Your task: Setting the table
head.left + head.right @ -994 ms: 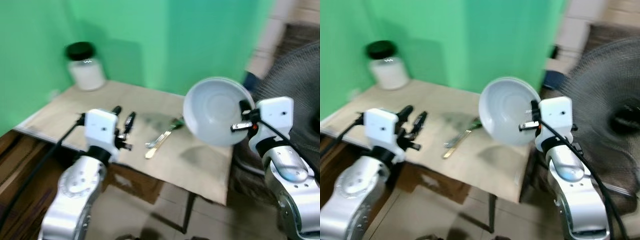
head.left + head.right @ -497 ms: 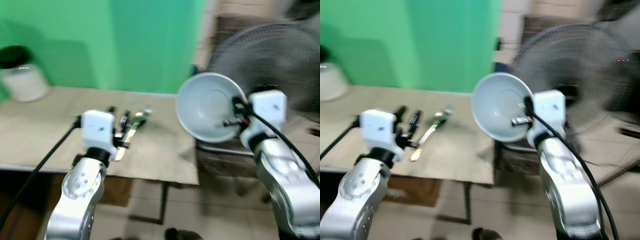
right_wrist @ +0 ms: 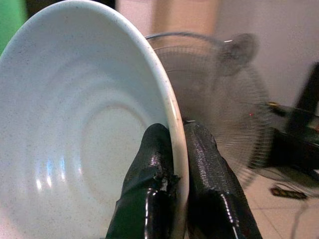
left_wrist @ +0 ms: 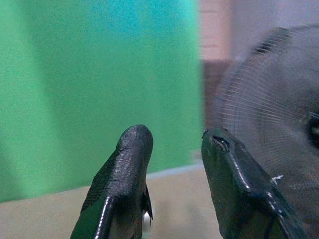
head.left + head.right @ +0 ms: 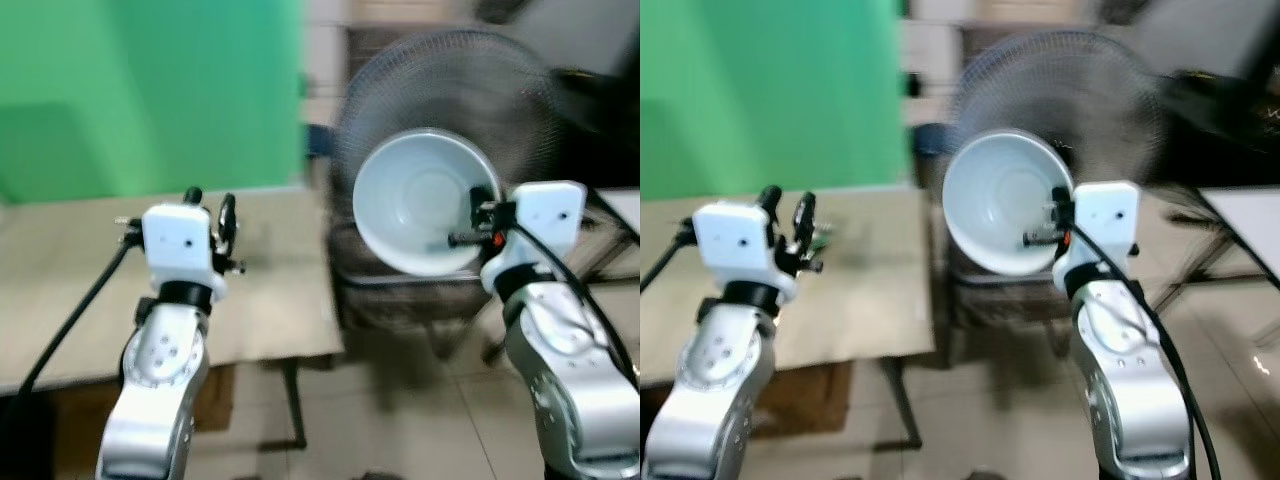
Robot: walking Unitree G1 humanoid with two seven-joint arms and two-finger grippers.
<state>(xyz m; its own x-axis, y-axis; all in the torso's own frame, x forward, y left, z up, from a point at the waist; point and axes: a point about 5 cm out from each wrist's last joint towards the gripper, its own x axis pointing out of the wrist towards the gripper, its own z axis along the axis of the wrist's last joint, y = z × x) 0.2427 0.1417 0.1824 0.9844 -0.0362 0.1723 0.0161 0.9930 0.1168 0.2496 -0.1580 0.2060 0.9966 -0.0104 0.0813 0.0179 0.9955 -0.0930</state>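
Observation:
A pale white bowl (image 5: 418, 212) is held in the air on my right, tipped on edge with its hollow facing me. My right gripper (image 5: 458, 238) is shut on its rim; in the right wrist view the two fingers (image 3: 154, 149) pinch the rim of the bowl (image 3: 75, 124) from both sides. My left gripper (image 5: 208, 203) is raised over the beige table (image 5: 60, 300), open, with nothing between its fingers (image 4: 130, 149).
A large standing fan (image 5: 450, 90) with a dark wire cage is right behind the bowl, past the table's right edge. A green wall (image 5: 120, 90) backs the table. Tiled floor (image 5: 420, 420) lies below, with a white surface (image 5: 1250, 215) at far right.
The view has swung to the right: the jar has slid out at the left, the cutlery is mostly hidden behind my left gripper, and the fan has come to the middle. Both grippers have moved, bowl still held.

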